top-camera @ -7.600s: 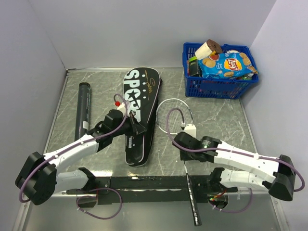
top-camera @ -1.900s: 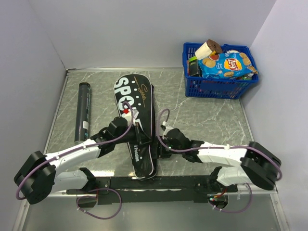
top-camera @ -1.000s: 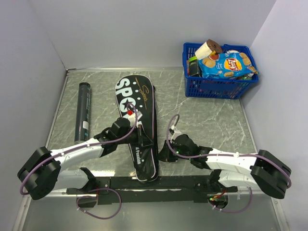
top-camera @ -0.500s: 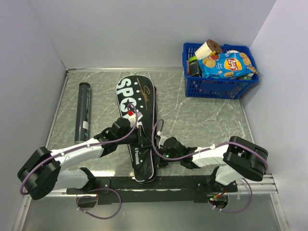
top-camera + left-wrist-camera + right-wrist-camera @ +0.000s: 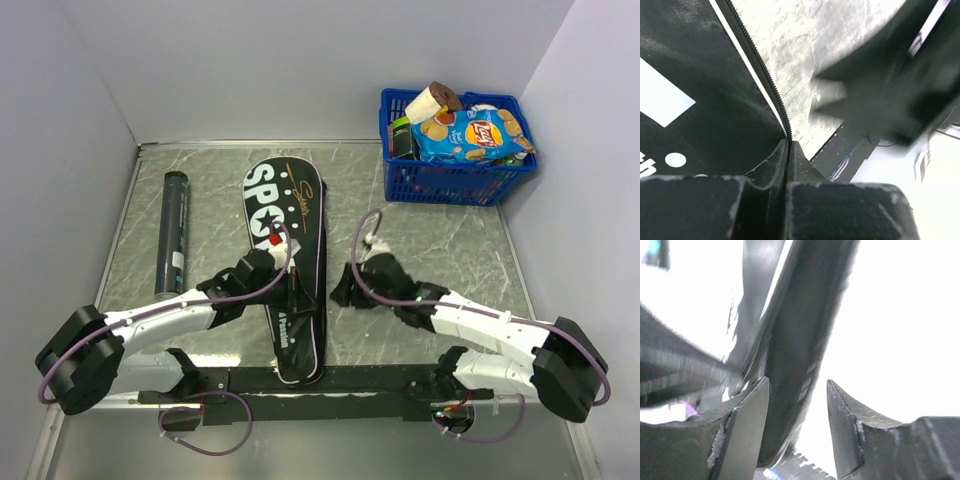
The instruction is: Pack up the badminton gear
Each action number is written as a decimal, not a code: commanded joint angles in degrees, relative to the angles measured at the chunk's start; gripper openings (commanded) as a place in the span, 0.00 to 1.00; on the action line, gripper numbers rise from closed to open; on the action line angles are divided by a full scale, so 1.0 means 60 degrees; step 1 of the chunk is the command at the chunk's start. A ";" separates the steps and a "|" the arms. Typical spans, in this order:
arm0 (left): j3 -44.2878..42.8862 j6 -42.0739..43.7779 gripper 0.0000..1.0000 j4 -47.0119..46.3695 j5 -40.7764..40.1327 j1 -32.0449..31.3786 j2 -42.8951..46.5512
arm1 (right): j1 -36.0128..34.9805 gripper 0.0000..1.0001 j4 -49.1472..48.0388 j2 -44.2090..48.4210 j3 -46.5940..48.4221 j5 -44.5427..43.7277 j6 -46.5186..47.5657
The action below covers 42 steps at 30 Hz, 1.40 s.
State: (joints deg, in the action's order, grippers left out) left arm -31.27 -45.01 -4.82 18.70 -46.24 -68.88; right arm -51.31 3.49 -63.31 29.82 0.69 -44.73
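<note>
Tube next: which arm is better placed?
Left, probably. The tube lies on its side of the cover; the right gripper, though open, would have to reach across. The left gripper is pinching the cover's edge, so it must release first.

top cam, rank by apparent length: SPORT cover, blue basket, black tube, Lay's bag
1. SPORT cover, clearly the longest.
2. blue basket, taken along its front wall.
3. black tube and Lay's bag: too close to rank. The bag is partly buried and sits higher, so probably nearer the camera.
</note>
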 commanded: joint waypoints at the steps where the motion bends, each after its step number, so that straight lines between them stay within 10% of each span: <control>1: -0.0209 0.0296 0.01 -0.0222 0.0004 -0.0379 -0.0047 | 0.1255 0.59 0.1528 -0.0125 0.1018 -0.1052 0.1287; 29: 0.0494 -0.0130 0.01 -0.0793 -0.0173 -0.2064 0.0010 | 0.4435 0.59 -0.0216 -0.8518 0.7567 0.1086 0.1596; 42: 0.1065 -0.0231 0.01 -0.0822 0.0164 -0.2064 0.0642 | 0.4758 0.00 -0.0552 -0.8844 0.7438 0.1116 0.1318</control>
State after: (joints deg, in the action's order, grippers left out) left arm -25.67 -45.32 -8.34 15.35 -57.78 -64.97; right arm -24.29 2.52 -115.77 74.98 9.93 -37.06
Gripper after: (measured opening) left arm 0.026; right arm 0.069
